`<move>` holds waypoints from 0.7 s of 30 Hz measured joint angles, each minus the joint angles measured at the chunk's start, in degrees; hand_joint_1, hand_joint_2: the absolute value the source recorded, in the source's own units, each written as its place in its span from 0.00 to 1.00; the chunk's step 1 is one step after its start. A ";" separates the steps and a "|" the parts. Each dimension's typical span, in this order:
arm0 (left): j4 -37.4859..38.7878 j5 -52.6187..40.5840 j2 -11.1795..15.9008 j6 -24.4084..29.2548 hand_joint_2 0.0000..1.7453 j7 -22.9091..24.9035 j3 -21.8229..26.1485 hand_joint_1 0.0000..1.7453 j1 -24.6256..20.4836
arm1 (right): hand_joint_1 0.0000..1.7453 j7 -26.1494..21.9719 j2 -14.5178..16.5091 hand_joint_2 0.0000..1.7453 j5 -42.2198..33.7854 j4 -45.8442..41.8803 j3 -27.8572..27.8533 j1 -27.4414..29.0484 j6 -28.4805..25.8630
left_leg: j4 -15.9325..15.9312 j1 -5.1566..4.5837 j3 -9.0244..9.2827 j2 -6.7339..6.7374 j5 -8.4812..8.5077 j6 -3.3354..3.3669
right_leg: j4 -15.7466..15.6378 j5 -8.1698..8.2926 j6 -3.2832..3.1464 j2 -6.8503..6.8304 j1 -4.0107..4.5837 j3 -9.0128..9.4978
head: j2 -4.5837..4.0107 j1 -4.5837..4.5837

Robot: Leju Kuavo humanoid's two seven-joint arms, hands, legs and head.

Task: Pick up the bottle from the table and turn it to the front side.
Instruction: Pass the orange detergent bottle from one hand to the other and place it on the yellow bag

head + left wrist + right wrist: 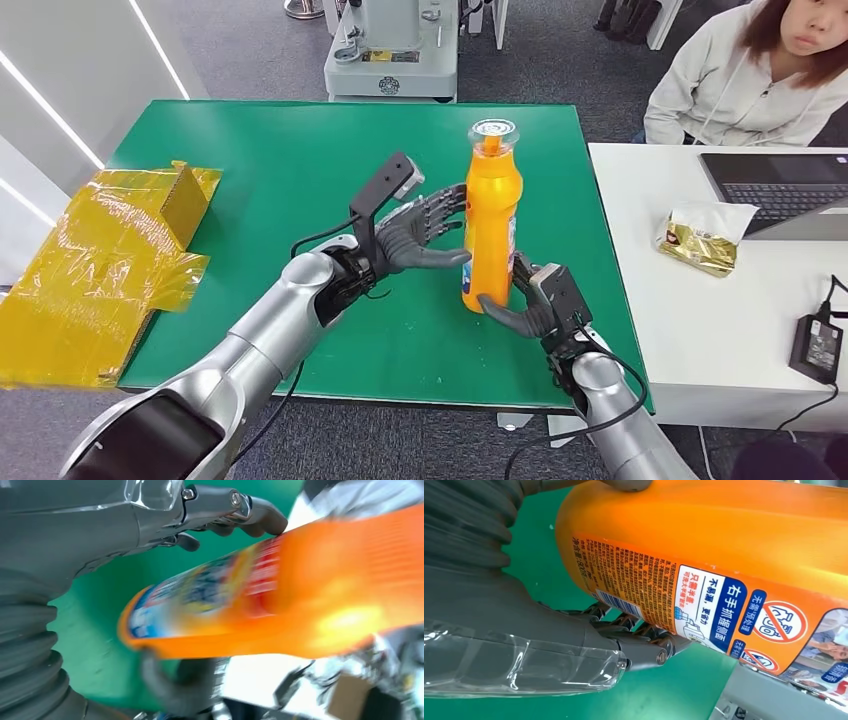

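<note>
I'm reading Chinese print on the orange bottle (744,535): a blue panel saying 右手抓握侧面, red 只需半盖 beside it, dense dark small print and red prohibition icons. It is held upright in the air near the green table's (270,160) right edge, clear cap on top. My right hand (528,300) grips its base; my left hand (420,232) has fingers spread against its middle, thumb touching.

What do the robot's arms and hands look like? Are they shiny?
Yes! Both arms are smooth shiny silver tubes. The left hand and right hand are dark grey, with thick grey thumbs and ribbed grey wrist covers. Black cables run along the wrists, and each wrist carries a small black camera bracket.
</note>
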 joint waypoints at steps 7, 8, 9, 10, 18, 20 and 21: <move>-2.15 -5.55 -1.90 12.58 1.00 -4.85 0.09 0.00 -0.94 | 1.00 -0.57 0.81 1.00 0.46 1.81 0.16 -1.17 -0.30 | -0.01 0.00 -0.01 0.00 0.00 0.00 | 0.00 0.00 0.00 0.00 0.00 0.00 | 0.00 -0.01; -2.06 -6.32 -2.11 13.82 1.00 -5.22 0.05 0.00 -0.93 | 1.00 -0.52 0.99 1.00 0.67 2.13 0.18 -1.52 -0.42 | -0.01 0.00 -0.01 0.01 0.00 0.00 | 0.00 0.00 0.00 0.01 0.00 0.00 | 0.00 -0.01; -1.88 -6.99 -2.28 14.99 1.00 -5.54 0.01 0.00 -0.93 | 1.00 -0.42 1.18 1.00 0.86 2.48 0.20 -1.89 -0.49 | -0.01 0.00 -0.01 0.01 0.00 0.00 | 0.00 0.00 0.00 0.01 0.00 0.00 | 0.00 -0.01; -1.61 -7.57 -2.40 16.04 1.00 -5.79 -0.02 0.00 -0.93 | 1.00 -0.28 1.34 1.00 0.96 2.89 0.21 -2.29 -0.51 | -0.01 0.00 -0.01 0.01 0.00 0.00 | 0.00 0.00 0.00 0.01 0.00 0.00 | 0.00 -0.01; 1.72 -11.26 -2.34 19.05 1.00 -5.77 -0.97 0.00 -0.40 | 1.00 -0.14 2.11 1.00 1.01 5.98 0.32 -4.64 0.09 | -0.01 0.00 -0.01 0.00 0.00 0.00 | 0.01 0.00 0.00 0.00 0.00 0.00 | 0.00 -0.01; 2.30 -11.53 -2.24 18.51 1.00 -4.90 -1.10 0.00 -0.19 | 1.00 -0.31 2.14 1.00 1.01 6.49 0.33 -4.81 0.08 | -0.01 0.00 -0.02 0.00 0.00 0.00 | 0.01 -0.01 0.00 0.00 0.00 0.00 | 0.00 -0.01; 2.63 -11.57 -2.18 17.88 1.00 -4.04 -1.14 0.00 -0.06 | 1.00 -0.50 2.14 1.00 1.01 6.77 0.33 -4.90 0.08 | -0.01 0.00 -0.03 0.00 0.00 0.00 | 0.01 -0.01 0.00 0.00 0.00 0.00 | 0.00 0.00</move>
